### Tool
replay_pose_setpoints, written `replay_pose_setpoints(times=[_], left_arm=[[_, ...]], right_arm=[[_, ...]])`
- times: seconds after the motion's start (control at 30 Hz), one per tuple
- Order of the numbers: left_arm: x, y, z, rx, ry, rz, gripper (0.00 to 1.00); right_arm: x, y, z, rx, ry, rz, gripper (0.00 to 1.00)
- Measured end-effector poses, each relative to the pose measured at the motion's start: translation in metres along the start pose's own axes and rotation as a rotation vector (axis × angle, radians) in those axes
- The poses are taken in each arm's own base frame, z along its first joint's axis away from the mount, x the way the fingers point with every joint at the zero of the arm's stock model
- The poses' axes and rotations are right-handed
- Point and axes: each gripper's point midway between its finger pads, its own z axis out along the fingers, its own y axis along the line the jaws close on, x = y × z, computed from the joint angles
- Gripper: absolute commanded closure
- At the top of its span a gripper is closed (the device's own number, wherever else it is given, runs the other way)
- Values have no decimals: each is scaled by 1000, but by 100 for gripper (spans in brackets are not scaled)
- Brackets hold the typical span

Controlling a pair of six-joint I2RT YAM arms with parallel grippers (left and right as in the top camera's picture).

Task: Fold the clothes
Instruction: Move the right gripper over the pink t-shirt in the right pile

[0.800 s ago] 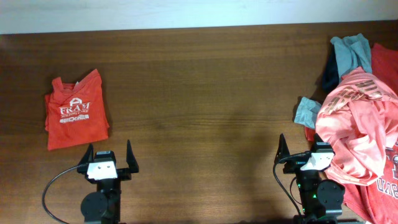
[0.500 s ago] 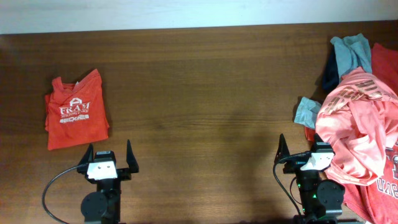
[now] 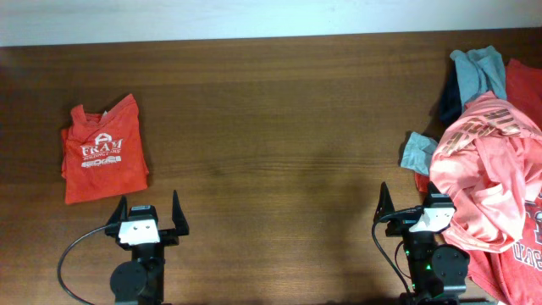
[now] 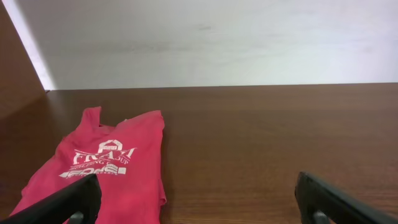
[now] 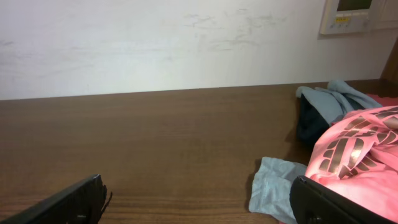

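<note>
A folded red-orange T-shirt (image 3: 103,161) with white lettering lies at the table's left; it also shows in the left wrist view (image 4: 102,168). A heap of clothes sits at the right: the salmon-pink shirt (image 3: 483,174) with bronze lettering on top, grey-teal pieces (image 3: 476,69), a navy one (image 3: 449,100) and a red one (image 3: 518,263). In the right wrist view the pink shirt (image 5: 357,155) lies behind the right finger and a grey-teal piece (image 5: 273,186) just left of that finger. My left gripper (image 3: 148,216) is open and empty near the front edge. My right gripper (image 3: 411,207) is open and empty, its right finger beside the pink shirt.
The dark wooden table (image 3: 271,127) runs between the folded shirt and the heap. A white wall (image 5: 161,43) stands behind the table, with a white wall panel (image 5: 357,15) at the upper right.
</note>
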Motion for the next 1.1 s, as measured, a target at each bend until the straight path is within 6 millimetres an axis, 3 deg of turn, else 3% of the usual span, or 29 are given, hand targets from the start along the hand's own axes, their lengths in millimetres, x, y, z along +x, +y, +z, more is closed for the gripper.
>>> replay_pose_setpoints(times=[1.1], left_arm=[[0,0,0,1,-2,-1,1]], right_arm=[[0,3,0,-18,1,13,1]])
